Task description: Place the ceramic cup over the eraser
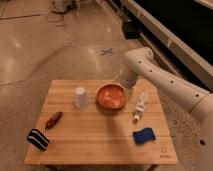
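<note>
The white ceramic cup [80, 97] stands upside down on the wooden table [100, 145], left of centre. Near the front left corner lies the black eraser [38, 139] with white stripes, well apart from the cup. My gripper [123, 86] hangs at the end of the white arm, over the far right rim of the orange bowl. It is to the right of the cup, open, and holds nothing. The arm reaches in from the right.
An orange bowl [111, 96] sits mid-table, right of the cup. A white bottle [141, 106] lies to its right, a blue block [144, 135] sits front right, and a reddish-brown object [53, 120] lies between cup and eraser.
</note>
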